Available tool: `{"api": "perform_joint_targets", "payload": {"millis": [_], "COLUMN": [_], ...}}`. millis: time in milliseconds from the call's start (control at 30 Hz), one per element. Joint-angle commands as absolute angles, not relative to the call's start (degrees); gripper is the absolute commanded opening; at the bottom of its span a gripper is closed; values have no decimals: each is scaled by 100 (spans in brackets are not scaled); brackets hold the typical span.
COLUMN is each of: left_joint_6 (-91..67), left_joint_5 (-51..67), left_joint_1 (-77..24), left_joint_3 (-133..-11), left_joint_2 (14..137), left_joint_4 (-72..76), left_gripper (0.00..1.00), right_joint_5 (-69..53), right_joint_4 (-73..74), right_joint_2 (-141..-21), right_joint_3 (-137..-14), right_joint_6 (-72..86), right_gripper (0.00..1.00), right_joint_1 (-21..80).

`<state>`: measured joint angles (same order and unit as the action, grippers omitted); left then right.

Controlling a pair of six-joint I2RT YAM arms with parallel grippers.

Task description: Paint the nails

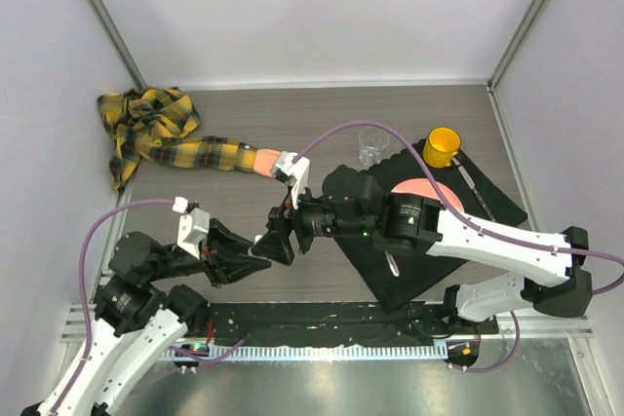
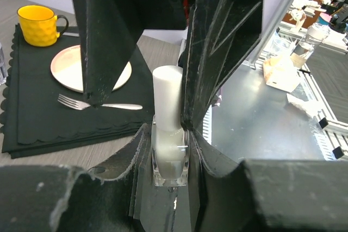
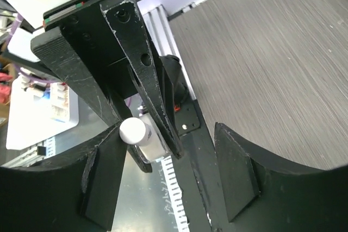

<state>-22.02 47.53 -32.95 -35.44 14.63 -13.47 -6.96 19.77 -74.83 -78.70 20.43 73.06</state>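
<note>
My left gripper point(image 1: 259, 248) point(image 2: 169, 137) is shut on a small clear bottle point(image 2: 169, 153) with a white cap point(image 2: 167, 95) and holds it above the table's front. My right gripper point(image 1: 277, 239) point(image 3: 166, 134) is open, its fingers on either side of the cap point(image 3: 132, 131); one finger point(image 2: 220, 52) touches the cap, the other finger point(image 2: 103, 42) stands apart. The peach-pink mannequin hand point(image 1: 261, 160) sticks out of the yellow-black plaid sleeve point(image 1: 166, 133) at the back left. Its nails are hidden behind the right wrist.
A black placemat point(image 1: 414, 275) lies at the right with a pink plate point(image 2: 65, 69), a fork point(image 2: 98, 105) and a yellow cup point(image 1: 442, 146). A clear glass point(image 1: 371, 145) stands behind it. A metal rail point(image 1: 322, 348) runs along the front edge.
</note>
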Motion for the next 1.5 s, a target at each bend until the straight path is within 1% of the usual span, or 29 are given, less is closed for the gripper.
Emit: {"api": "perform_joint_targets", "payload": {"millis": [0, 133, 167, 200, 300, 600, 800, 900, 933, 1033, 1067, 1167, 1467], "left_joint_6": [-2092, -2065, -2057, -2057, -2048, -2048, -2048, -2048, -2057, -2057, -2048, -2030, -1960], "left_joint_5": [4729, 4711, 4711, 4711, 4711, 4729, 4729, 4737, 4729, 4737, 4711, 4685, 4702], "left_joint_1": [-3313, -3313, -3305, -3313, -3313, -3305, -3305, -3313, -3305, -3313, -3305, -3305, -3313], "left_joint_3": [-3788, -3797, -3806, -3806, -3806, -3806, -3814, -3806, -3814, -3806, -3814, -3814, -3858], "left_joint_2": [1617, 1679, 1687, 1696, 1723, 1714, 1714, 1714, 1723, 1723, 1740, 1758, 1960], "left_joint_4": [-1081, -1107, -1116, -1116, -1125, -1134, -1134, -1134, -1134, -1134, -1142, -1151, -1265], "left_gripper": [0, 0, 0, 0, 0, 0, 0, 0, 0, 0, 0, 0, 0], "right_joint_5": [-97, -123, -123, -132, -141, -219, -308, -334, -343, -343, -325, -212, -26], "right_joint_4": [2460, 2855, 3074, 3189, 3611, 3858, 3788, 3683, 3639, 3630, 3639, 3709, 4025], "right_joint_2": [-7452, -7672, -7725, -7778, -7962, -8095, -8086, -8095, -8103, -8147, -8147, -8139, -8130], "right_joint_3": [-8506, -8920, -9025, -9209, -9526, -9598, -9589, -9580, -9580, -9606, -9615, -9668, -9844], "right_joint_6": [2154, 2109, 2101, 2066, 2022, 1907, 1846, 1828, 1819, 1793, 1767, 1732, 1179], "right_gripper": [68, 62, 56, 53, 49, 49, 43, 35, 29, 18, 10, 1, 0], "right_joint_1": [7479, 7550, 7541, 7550, 7550, 7541, 7550, 7550, 7550, 7550, 7550, 7550, 7690]}}
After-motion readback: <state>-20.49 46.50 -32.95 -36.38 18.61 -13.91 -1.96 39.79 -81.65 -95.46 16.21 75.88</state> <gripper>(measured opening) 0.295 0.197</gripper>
